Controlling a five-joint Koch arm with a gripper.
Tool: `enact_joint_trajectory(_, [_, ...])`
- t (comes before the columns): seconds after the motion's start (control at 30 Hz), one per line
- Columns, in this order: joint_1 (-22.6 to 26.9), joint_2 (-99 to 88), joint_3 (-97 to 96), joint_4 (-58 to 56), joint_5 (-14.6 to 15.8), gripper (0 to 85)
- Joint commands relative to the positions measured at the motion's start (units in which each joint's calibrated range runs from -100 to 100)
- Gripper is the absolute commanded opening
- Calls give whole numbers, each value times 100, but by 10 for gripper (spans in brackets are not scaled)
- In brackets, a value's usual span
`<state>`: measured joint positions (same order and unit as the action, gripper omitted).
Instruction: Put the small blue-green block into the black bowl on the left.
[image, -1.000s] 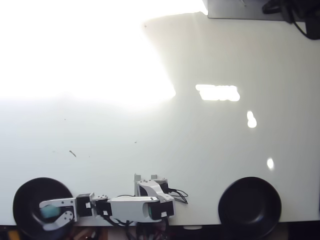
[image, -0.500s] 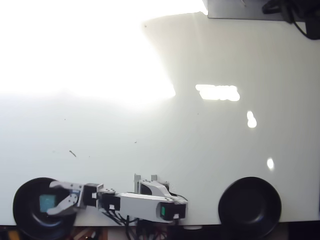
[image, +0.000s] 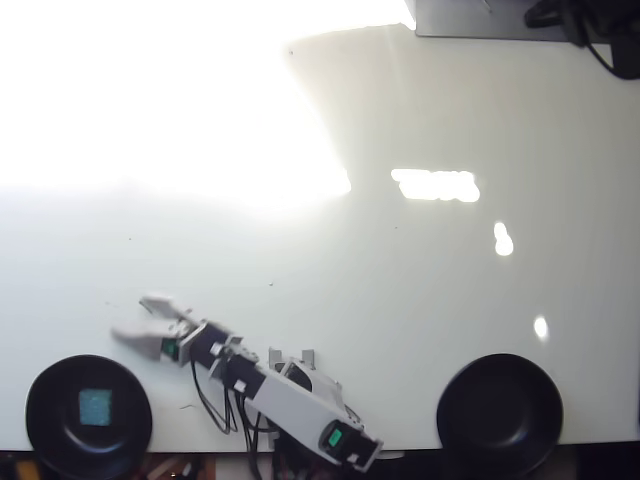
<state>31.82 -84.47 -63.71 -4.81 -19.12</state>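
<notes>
The small blue-green block (image: 96, 407) lies flat in the middle of the black bowl (image: 50, 385) at the lower left of the overhead view. My gripper (image: 133, 316) is open and empty, up and to the right of that bowl, clear of its rim. Its two fingers spread toward the left over the white table. The grey arm runs from the gripper down-right to its base near the table's front edge.
A second black bowl (image: 500, 412) sits at the lower right. Strong glare washes out the upper left of the white table (image: 400, 280). A grey box (image: 470, 18) and dark cables lie at the top right edge.
The gripper let go of the block, which now rests in the left bowl. The arm swung up and to the right, away from the bowl, with its fingers open.
</notes>
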Motion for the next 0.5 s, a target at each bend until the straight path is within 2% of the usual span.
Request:
enact_joint_trajectory(0.0, [-274, -268, 170, -179, 317, 438])
enact_joint_trajectory(0.17, [-777, -600, 13, -277, 718, 440])
enact_joint_trajectory(0.47, [-1685, -1028, -450, -431, 1651, 440])
